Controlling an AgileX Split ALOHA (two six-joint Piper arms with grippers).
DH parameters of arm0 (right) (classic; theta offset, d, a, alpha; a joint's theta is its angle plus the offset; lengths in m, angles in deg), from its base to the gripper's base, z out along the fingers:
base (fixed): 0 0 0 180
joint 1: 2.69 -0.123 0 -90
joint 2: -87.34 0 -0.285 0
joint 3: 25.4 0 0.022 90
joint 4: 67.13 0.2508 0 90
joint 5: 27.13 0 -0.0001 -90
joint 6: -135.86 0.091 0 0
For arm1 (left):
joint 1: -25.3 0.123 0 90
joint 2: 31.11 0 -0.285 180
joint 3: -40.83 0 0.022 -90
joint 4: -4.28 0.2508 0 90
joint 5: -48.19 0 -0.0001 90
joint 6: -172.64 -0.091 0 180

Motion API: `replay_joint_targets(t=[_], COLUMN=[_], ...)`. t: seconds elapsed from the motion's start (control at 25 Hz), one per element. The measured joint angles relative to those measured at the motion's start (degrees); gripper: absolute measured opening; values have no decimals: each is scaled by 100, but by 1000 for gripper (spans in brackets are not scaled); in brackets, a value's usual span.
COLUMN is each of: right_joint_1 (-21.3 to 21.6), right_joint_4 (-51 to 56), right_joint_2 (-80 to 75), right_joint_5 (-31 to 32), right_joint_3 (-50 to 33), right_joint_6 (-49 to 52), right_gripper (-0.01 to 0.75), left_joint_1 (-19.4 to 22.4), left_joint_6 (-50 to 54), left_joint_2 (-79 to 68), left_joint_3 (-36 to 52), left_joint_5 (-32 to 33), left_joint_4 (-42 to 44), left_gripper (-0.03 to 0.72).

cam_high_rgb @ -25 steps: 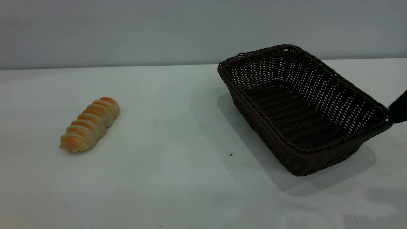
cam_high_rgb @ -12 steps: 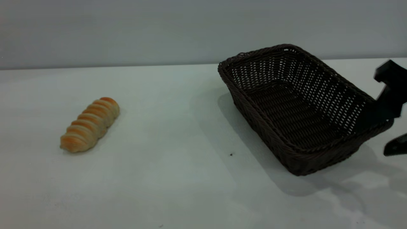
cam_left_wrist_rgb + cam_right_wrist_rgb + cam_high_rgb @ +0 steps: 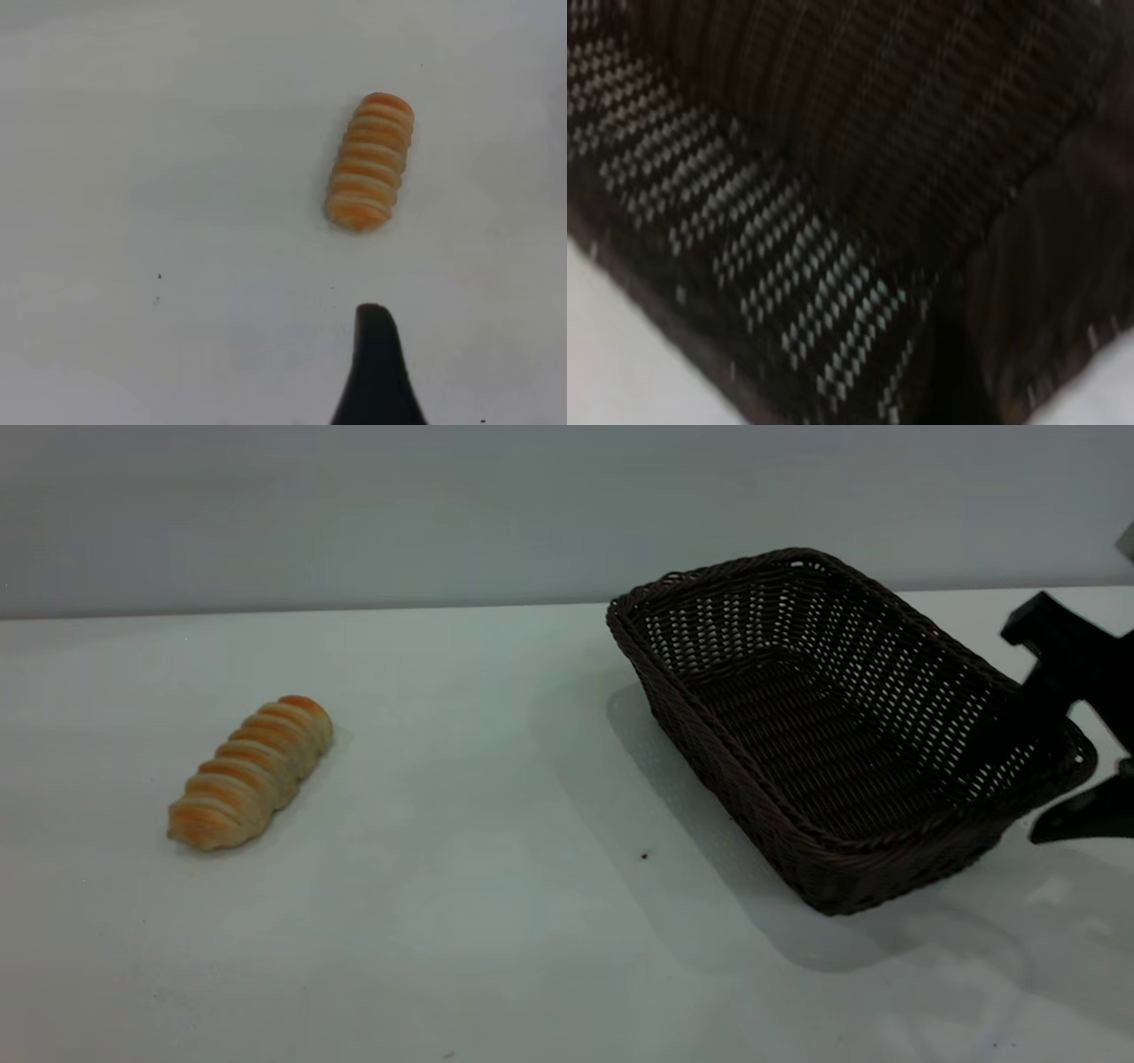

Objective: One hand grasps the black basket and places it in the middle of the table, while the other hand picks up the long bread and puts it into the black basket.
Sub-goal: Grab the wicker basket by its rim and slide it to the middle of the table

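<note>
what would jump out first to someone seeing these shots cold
The black basket dominates the right half of the white table. The right gripper sits open at its right end, one finger inside the wall and one outside. Far to the left, the golden long bread lies alone, with only the left gripper's fingertip visible nearby.

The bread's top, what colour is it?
The long bread has golden-orange ridges with paler stripes; left wrist view shows it best.
</note>
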Motion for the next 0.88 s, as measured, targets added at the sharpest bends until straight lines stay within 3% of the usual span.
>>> replay_joint_targets(t=[0.2,0.36,0.52,0.68,0.88], right_joint_1=[0,0,0,-68,-499], right_joint_4=[380,430,201,-747,-3165], right_joint_2=[-1066,-1584,-1553,-1264,-1274], right_joint_5=[-12,-2,84,243,1117], right_joint_3=[710,1038,1082,1161,2051], right_joint_6=[5,48,48,135,1316], right_gripper=[505,343,345,346,346], left_joint_1=[0,0,0,0,0], left_joint_6=[0,0,0,0,0], left_joint_2=[0,0,0,0,0], left_joint_3=[0,0,0,0,0], left_joint_5=[0,0,0,4,4], left_joint_4=[0,0,0,0,-2], left_gripper=[567,563,563,563,563])
